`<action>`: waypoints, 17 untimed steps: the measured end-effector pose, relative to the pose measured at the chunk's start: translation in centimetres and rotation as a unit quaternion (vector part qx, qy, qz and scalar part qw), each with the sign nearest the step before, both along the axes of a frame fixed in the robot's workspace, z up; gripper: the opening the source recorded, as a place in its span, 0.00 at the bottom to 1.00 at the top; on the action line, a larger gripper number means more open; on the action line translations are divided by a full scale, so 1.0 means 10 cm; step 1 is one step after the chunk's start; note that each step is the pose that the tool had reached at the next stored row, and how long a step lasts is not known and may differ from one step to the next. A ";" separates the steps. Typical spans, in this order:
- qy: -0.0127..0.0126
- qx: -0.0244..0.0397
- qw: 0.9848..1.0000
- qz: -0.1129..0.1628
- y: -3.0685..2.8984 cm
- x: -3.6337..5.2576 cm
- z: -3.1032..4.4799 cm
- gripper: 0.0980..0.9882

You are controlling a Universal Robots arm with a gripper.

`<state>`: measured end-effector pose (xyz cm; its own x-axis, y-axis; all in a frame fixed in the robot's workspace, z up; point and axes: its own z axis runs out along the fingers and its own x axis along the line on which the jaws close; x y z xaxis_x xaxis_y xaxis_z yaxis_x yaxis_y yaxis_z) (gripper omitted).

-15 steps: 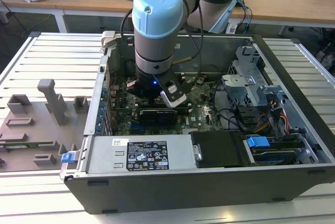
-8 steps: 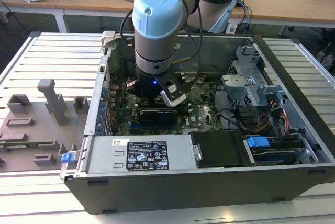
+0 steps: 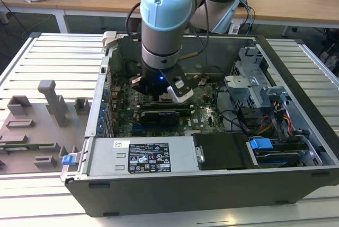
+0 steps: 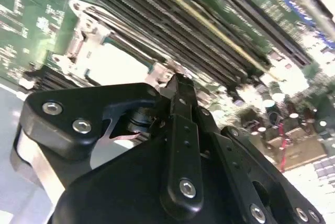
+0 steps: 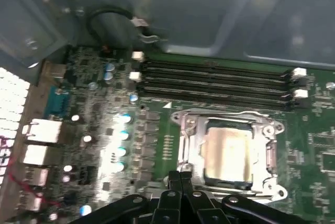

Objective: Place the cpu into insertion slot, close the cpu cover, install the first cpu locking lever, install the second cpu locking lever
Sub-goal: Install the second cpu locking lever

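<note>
Gripper (image 5: 180, 178): I read the two black fingertips as pressed together with nothing between them, in both wrist views. In the first wrist view the tips sat just at the near edge of the insertion slot (image 5: 229, 152), low over the green motherboard (image 5: 319, 145).

The cpu (image 5: 226, 150) lay flat inside the slot, its dull metal top facing up. The cpu cover (image 5: 194, 130) looked down around it, the chip showing through the central cut-out. I could not tell whether either locking lever was latched.

In the second wrist view the fingertip (image 4: 180, 85) pointed at the same silver frame, and the chip's pale top (image 4: 123, 64) showed just beyond it. The long black memory slots (image 5: 214, 85) ran beside the socket, on the side toward the case wall.

From the exterior view the arm (image 3: 167, 20) reached straight down into the open computer case (image 3: 296, 73), its head (image 3: 159, 86) over the middle of the board. A black graphics card (image 3: 159, 115) lay just nearer than the head. The power supply (image 3: 143, 155) with its label filled the near side of the case; a blue clip (image 3: 260, 143) sat toward the exterior view's right. The case rested on a slatted table (image 3: 53, 57), with grey fixture blocks (image 3: 53, 99) right beside the case on the exterior view's left.
</note>
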<state>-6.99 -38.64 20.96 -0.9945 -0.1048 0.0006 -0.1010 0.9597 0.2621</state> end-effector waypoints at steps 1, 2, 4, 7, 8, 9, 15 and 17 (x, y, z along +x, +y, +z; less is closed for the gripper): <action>0.002 0.000 1.000 0.000 0.010 0.036 -0.002 0.01; 0.005 0.000 1.000 0.000 0.023 0.087 -0.004 0.01; 0.010 -0.001 1.000 0.000 0.042 0.171 -0.008 0.01; 0.019 -0.002 1.000 0.000 0.080 0.330 -0.017 0.01; 0.021 -0.003 1.000 0.000 0.091 0.374 -0.019 0.01; 0.024 -0.005 1.000 0.000 0.124 0.428 -0.019 0.01; 0.024 -0.048 0.999 -0.001 0.313 0.451 -0.020 0.01; 0.024 -0.066 0.998 -0.002 0.392 0.453 -0.020 0.01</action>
